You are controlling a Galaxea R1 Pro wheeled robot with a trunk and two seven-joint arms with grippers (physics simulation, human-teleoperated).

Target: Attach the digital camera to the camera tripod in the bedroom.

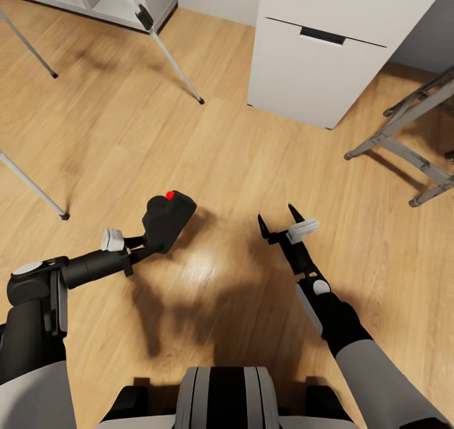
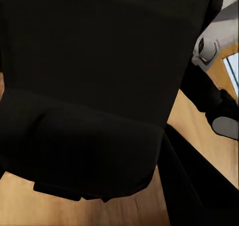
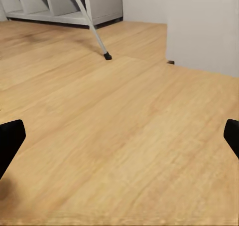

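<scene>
My left gripper is closed tight on the digital camera. I hold the camera up off the floor, in the middle left of the head picture, with its red dot on top. I keep it lifted so it is ready to go onto the stand. In the left wrist picture the camera is a big black shape right in front of the lens, because it sits so close.

My right gripper is wide open and has nothing in it. It points forward at the lower middle of the head picture. In the right wrist picture its two black fingertips sit far apart at the edges, with bare wood floor between them. I think I keep it free to help later.

The camera tripod is at the upper left. I see its thin silver legs with black feet, standing well apart from the camera. Its head is cut off at the top edge. A white cabinet stands at the upper right.

I think I must move closer next.
</scene>
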